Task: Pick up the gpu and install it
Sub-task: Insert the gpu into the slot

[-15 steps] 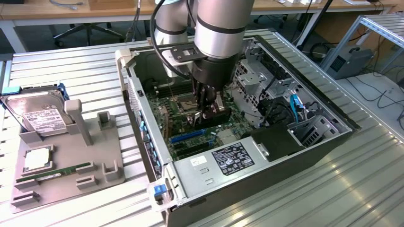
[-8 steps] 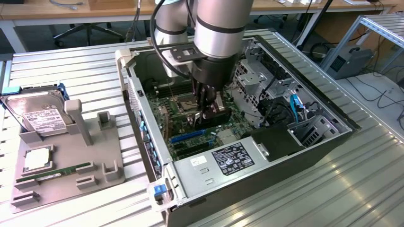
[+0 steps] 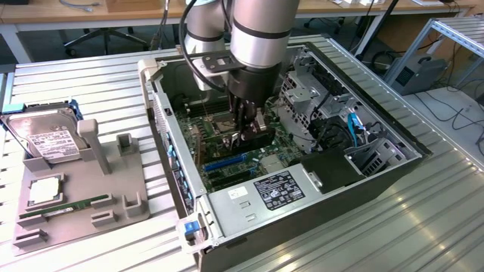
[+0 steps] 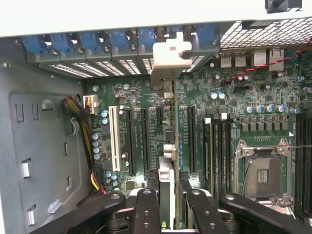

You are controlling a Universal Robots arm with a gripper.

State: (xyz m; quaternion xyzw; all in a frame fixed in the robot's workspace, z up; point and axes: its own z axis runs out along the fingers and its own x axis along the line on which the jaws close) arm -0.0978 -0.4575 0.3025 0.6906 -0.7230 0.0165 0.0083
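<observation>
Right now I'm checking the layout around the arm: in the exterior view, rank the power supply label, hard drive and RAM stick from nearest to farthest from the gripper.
1. Power supply label: inside the case, just below the gripper, which holds the gpu over the motherboard.
2. Hard drive and RAM stick: both on the tray at the exterior view's left, too close to rank.

Robotics lab — metal workbench [image 3: 90,79], open PC case [image 3: 378,170], office chair [image 3: 106,37], desks behind

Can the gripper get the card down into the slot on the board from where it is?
Probably yes. The gripper holds the card edge-on above the board, its bracket by the case's rear openings, and nothing seems to block it.
</observation>
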